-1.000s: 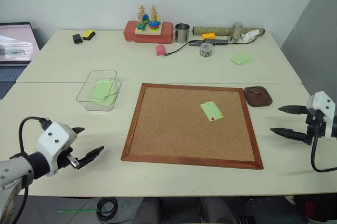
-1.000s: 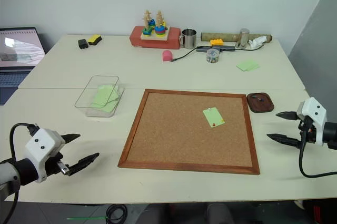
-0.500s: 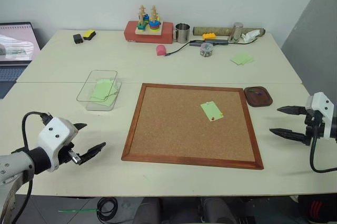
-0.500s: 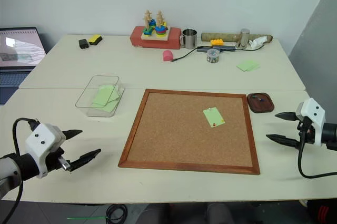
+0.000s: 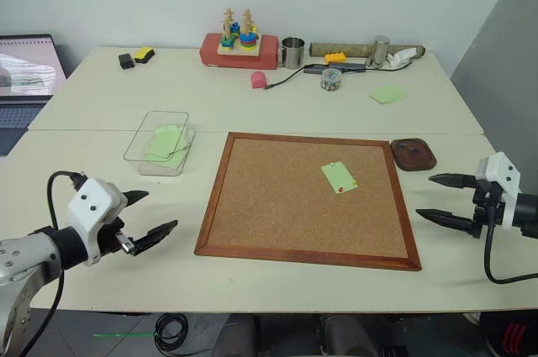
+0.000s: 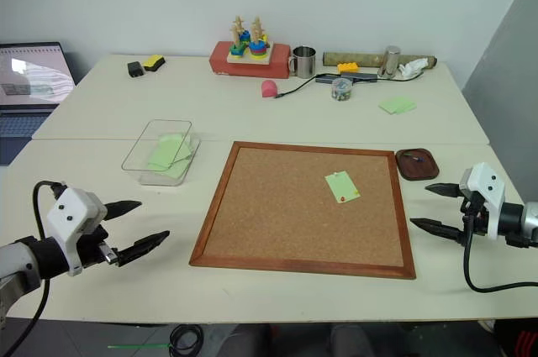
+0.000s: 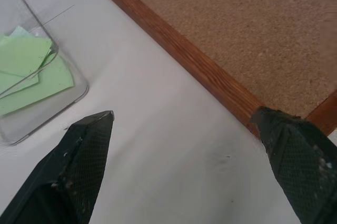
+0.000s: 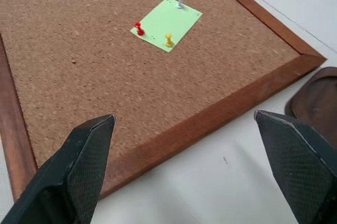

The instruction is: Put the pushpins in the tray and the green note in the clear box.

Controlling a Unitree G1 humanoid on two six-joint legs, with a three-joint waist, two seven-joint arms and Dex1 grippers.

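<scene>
Pushpins (image 8: 139, 27) pin the green note (image 5: 339, 177) right of centre on the cork board (image 5: 252, 231), nearer the spread, empty right gripper (image 5: 437, 198) at frame right than the left gripper (image 5: 150, 217), also open.

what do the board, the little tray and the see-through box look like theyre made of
Board: grainy tan cork in a glossy reddish wood frame. Tray: dark brown wood by its look, smooth with a slight sheen. Clear box: probably thin colourless plastic; green notes show through its walls.
</scene>
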